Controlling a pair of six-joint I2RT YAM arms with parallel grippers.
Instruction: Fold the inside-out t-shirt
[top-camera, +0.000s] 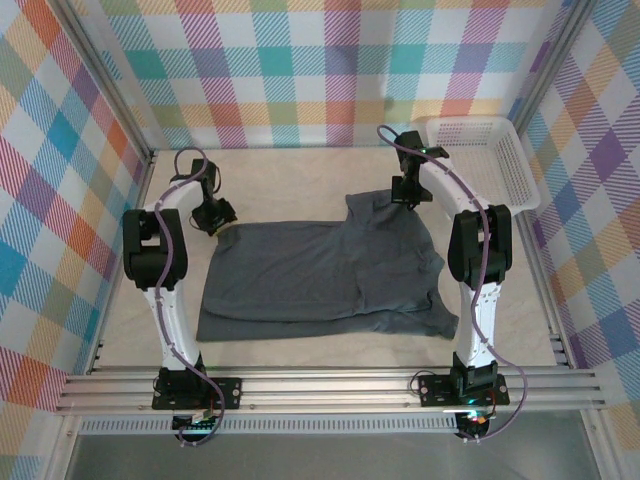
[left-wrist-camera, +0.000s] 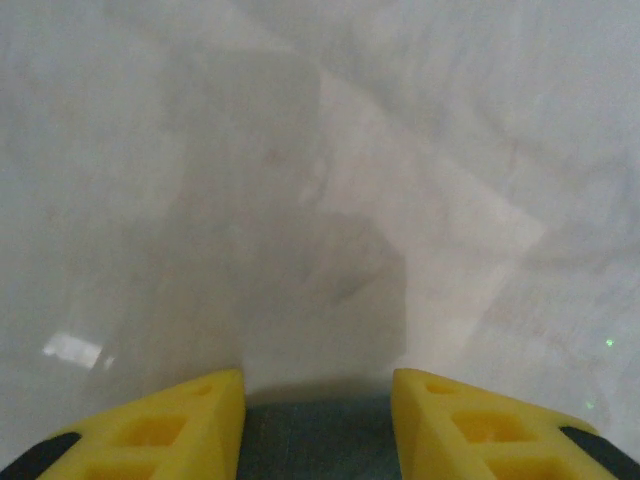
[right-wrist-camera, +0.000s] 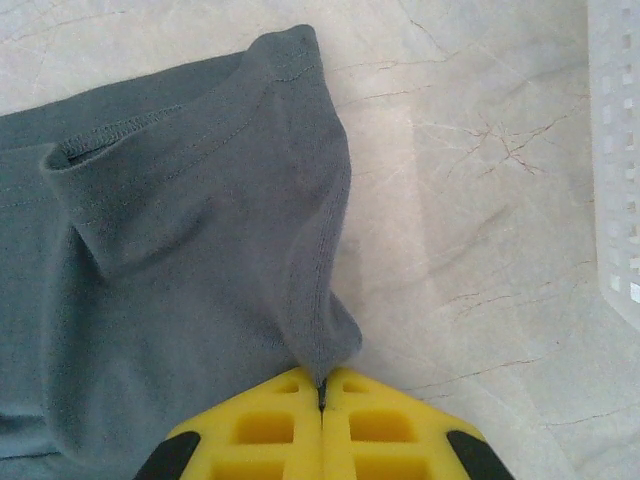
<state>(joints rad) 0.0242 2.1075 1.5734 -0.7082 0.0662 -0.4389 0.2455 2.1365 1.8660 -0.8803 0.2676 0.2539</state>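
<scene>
T-shirt: dark grey, spread flat, centre of table in top view. Upper right corner bunched, pinched in clenched right gripper. Left gripper at upper left corner, jaws apart, grey fabric edge between them. White basket upper right, apart from shirt.

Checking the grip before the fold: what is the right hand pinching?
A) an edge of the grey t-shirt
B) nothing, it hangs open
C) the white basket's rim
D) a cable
A: the right hand is shut on a bunched edge of the t-shirt.
</scene>
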